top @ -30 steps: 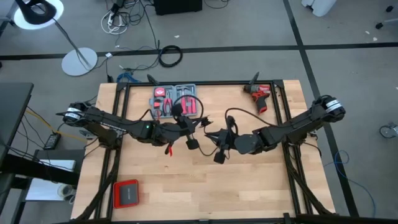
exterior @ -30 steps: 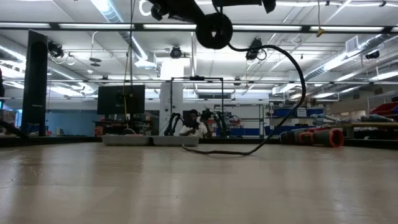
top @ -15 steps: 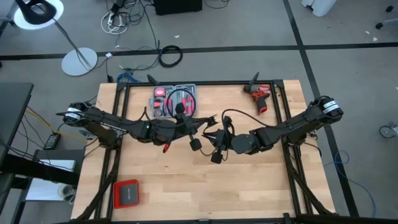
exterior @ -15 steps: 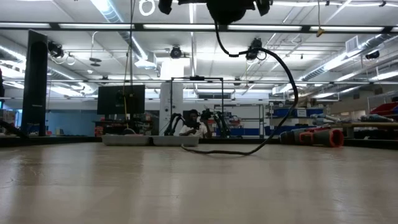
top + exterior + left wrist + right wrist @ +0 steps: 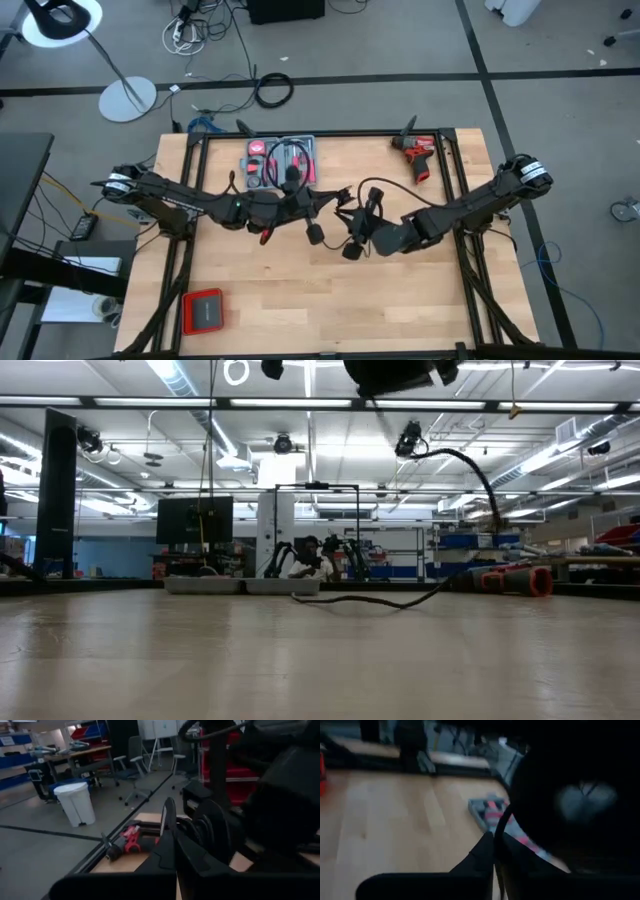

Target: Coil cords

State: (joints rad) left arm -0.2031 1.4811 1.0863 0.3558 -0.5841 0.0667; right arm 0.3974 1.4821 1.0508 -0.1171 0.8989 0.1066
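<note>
Cord (image 5: 366,196) between left gripper (image 5: 306,200), fingers shut, and right gripper (image 5: 350,228), fingers' state unclear: coil may spring loose mid-air.

The thin black cable (image 5: 362,205) hangs looped in mid-air above the middle of the wooden surface (image 5: 300,300), one end trailing down onto the boards.

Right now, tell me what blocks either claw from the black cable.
Nothing visible does. The left claw and right claw meet mid-table at the cable, held up between them; its far end trails on the table.
</note>
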